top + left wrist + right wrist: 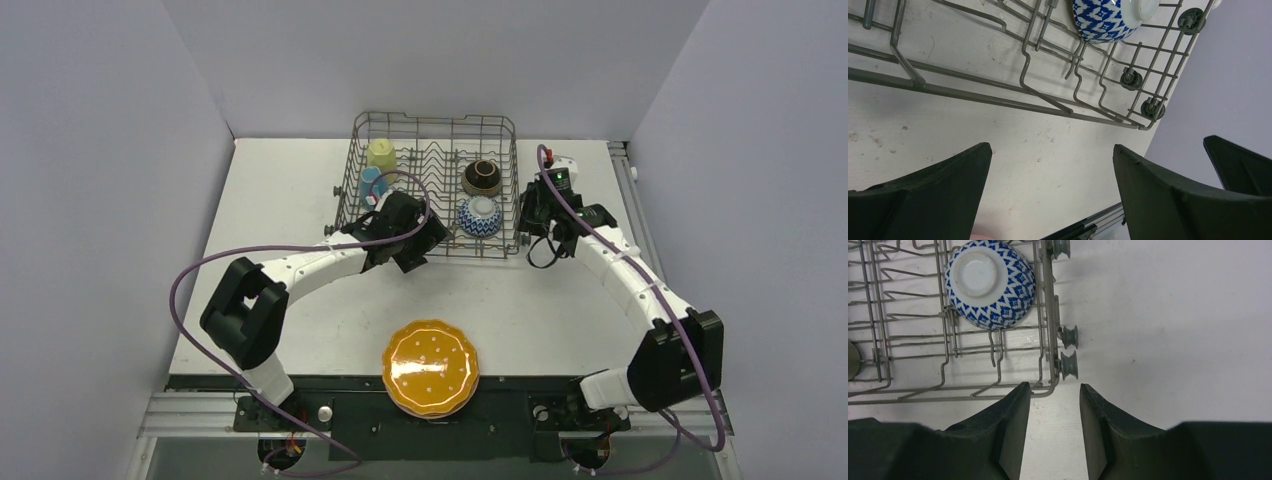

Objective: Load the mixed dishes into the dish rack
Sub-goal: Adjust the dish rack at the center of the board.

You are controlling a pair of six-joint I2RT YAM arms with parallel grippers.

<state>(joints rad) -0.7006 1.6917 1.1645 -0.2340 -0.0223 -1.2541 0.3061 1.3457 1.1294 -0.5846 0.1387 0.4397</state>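
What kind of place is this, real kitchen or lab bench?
Most likely a lab test cell, not a kitchen: plain walls box in a white table, the left arm and right arm are bolted at its near edge, and the dish rack sits straight on the tabletop.

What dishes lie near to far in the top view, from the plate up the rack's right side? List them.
Orange plate → patterned bowl → brown bowl.

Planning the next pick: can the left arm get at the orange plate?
Likely yes: the orange plate sits uncovered on the table, and the left pincer is open and empty.
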